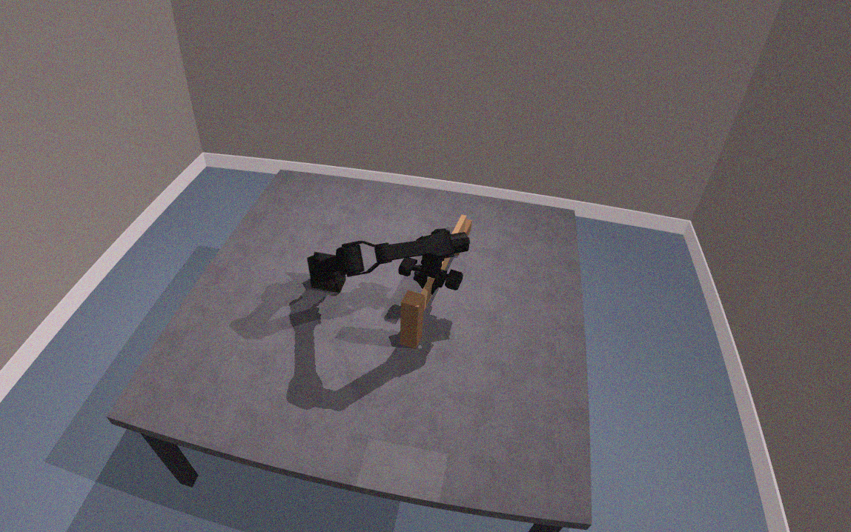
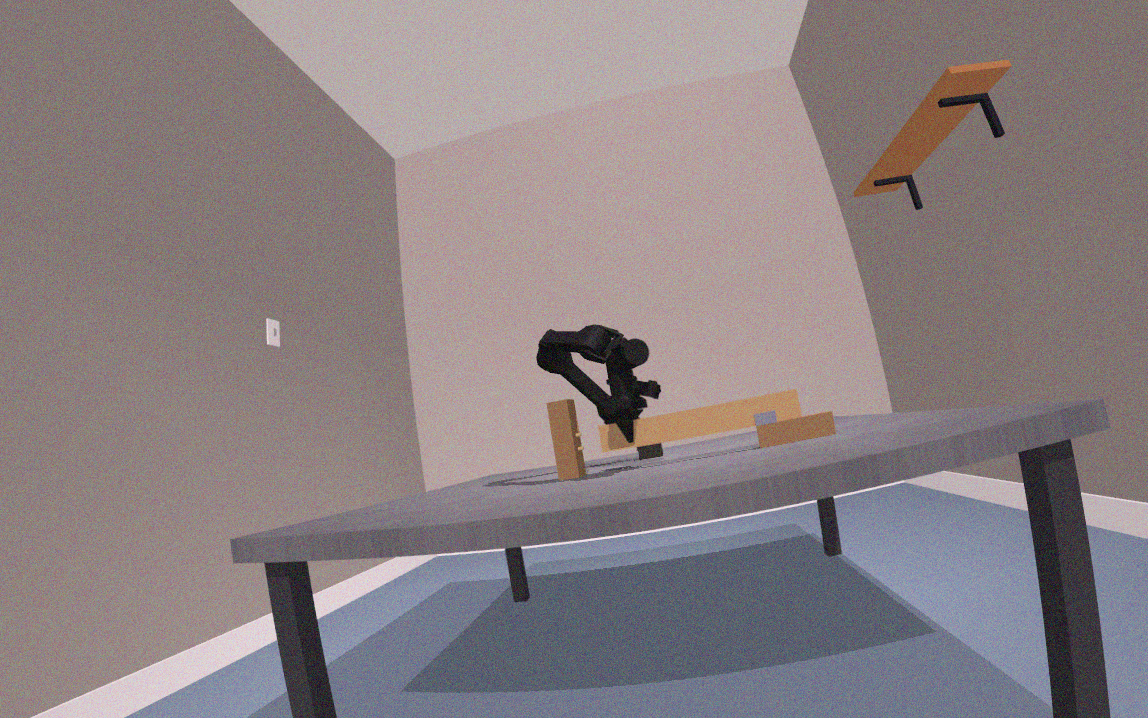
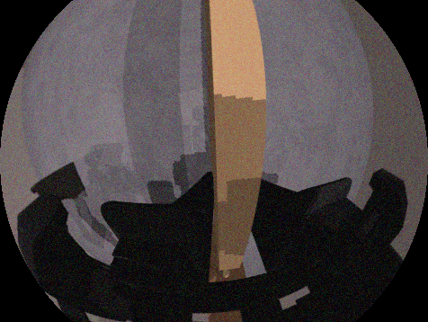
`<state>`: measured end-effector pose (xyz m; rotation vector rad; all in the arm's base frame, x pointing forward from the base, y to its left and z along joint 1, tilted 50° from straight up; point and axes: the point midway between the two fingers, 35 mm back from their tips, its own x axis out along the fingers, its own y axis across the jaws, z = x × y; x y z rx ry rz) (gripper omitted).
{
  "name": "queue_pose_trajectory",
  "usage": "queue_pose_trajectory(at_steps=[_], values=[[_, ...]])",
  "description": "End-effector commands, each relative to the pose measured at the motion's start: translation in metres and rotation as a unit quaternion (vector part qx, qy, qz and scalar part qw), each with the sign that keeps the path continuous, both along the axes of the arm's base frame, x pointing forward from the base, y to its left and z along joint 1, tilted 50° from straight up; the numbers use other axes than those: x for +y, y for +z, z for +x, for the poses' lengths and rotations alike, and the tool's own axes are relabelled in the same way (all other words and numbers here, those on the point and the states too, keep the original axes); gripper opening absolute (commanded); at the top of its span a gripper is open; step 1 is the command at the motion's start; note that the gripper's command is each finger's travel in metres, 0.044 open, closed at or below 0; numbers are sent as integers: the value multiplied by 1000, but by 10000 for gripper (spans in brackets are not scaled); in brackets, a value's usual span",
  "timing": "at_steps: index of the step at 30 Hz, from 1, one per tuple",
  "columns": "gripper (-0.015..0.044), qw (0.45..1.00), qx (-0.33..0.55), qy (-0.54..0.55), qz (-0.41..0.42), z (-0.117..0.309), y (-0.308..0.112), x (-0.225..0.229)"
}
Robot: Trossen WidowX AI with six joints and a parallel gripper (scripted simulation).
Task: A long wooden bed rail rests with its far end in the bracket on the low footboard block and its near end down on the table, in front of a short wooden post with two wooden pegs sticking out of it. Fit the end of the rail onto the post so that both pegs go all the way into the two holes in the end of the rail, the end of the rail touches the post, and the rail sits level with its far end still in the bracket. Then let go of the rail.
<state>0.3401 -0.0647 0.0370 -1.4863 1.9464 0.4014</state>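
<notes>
The long light wooden rail (image 1: 458,227) (image 2: 711,419) (image 3: 238,58) is held by my gripper (image 1: 429,288) (image 2: 629,438) (image 3: 223,175), which is shut on it close to its near end. That near end is off the table, facing the upright wooden post (image 1: 411,323) (image 2: 565,440). In the exterior view a gap shows between the rail's end and the two pegs (image 2: 579,441). The far end is at the grey bracket (image 2: 764,418) on the low footboard block (image 2: 795,430); its seat is partly hidden. The holes are not visible. Exact levelness is hard to tell.
The arm's black base (image 1: 326,272) (image 2: 650,451) stands on the grey table (image 1: 502,407) (image 2: 931,431), left of the rail in the top view and behind it in the exterior view. An orange-brown shelf (image 2: 927,131) is on the wall, far from the arm.
</notes>
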Motion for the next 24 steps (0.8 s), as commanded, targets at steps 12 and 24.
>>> queue_pose_trajectory(at_steps=[12, 24], values=[[0, 1000, 0, 3, -1, -1, 7, -1], [0, 1000, 1, 3, -1, -2, 10, -2]])
